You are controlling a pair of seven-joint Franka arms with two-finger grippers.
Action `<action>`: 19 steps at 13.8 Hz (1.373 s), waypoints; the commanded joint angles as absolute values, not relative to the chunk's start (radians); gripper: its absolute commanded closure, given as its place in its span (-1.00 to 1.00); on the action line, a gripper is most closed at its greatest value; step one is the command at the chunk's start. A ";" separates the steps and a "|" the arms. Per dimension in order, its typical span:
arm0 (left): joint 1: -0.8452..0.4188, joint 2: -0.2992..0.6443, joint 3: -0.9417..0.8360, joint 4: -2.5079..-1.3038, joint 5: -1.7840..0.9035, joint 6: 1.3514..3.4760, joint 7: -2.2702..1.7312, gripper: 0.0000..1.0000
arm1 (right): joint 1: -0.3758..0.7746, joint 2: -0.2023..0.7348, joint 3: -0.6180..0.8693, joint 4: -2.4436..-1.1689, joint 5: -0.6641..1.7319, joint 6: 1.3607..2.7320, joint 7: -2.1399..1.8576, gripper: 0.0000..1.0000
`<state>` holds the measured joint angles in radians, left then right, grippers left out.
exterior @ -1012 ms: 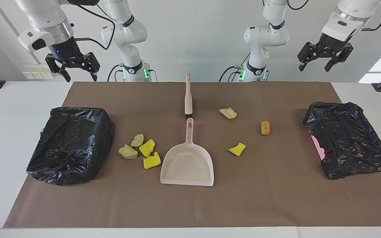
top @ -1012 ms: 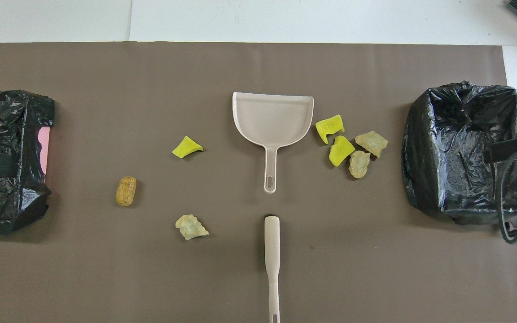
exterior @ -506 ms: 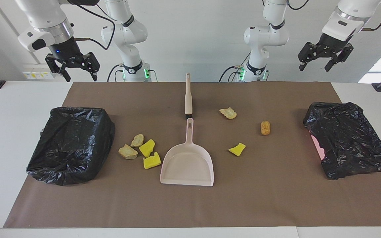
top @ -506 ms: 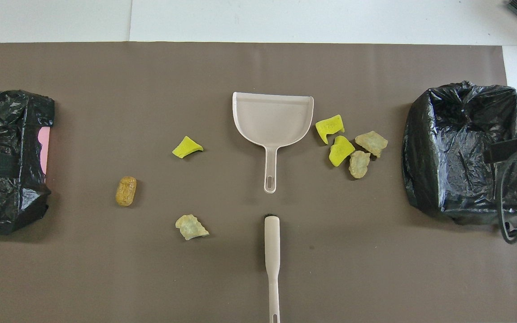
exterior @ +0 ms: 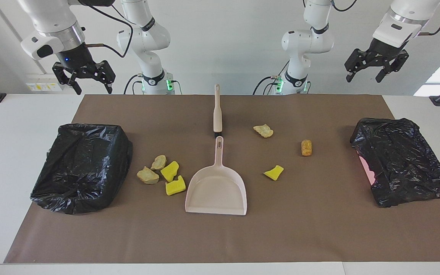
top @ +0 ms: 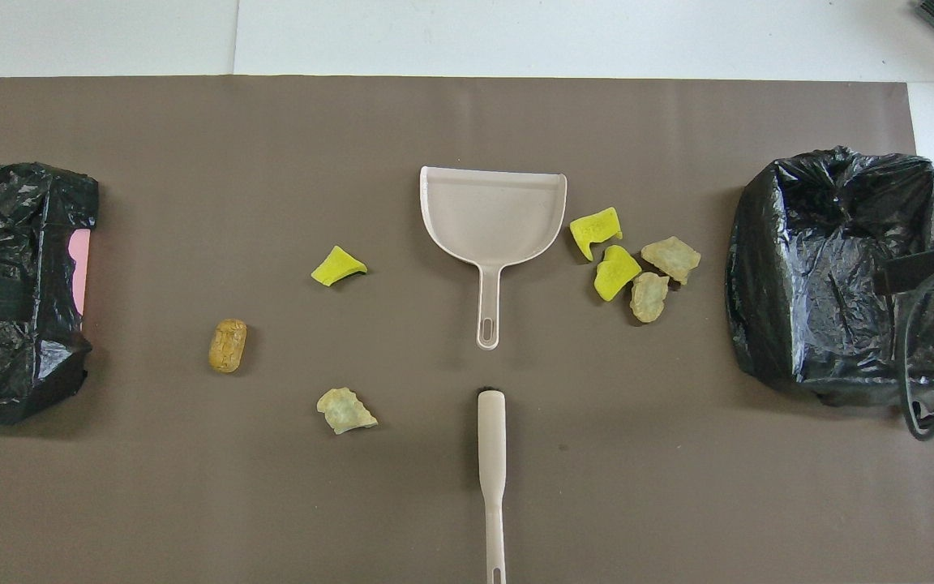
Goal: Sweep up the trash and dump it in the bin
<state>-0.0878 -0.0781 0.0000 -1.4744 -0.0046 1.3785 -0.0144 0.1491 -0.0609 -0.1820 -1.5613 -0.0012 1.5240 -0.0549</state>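
Note:
A beige dustpan lies mid-table, its handle pointing at the robots. A beige brush lies in line with it, nearer to the robots. Trash: two yellow wedges and two tan chunks cluster beside the dustpan toward the right arm's end. A yellow wedge, an orange-brown chunk and a pale chunk lie toward the left arm's end. A black-bagged bin stands at the right arm's end. My right gripper and left gripper hang open and empty, high up.
A second black-bagged bin, with pink showing through a gap, sits at the left arm's end. A brown mat covers the white table. A cable loop hangs over the bin at the right arm's end.
The left gripper has not moved. Nothing on the table has moved.

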 commanded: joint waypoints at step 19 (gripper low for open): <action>-0.127 -0.153 -0.058 -1.577 -0.003 1.399 -0.038 -1.00 | 0.141 -0.084 -0.173 -1.589 -0.011 1.539 -0.046 -1.00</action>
<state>-0.0988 -0.0933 -0.0502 -1.5001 -0.0060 1.3785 -0.0163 0.1491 -0.0609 -0.1820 -1.5614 -0.0012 1.5240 -0.0549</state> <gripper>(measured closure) 0.000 0.000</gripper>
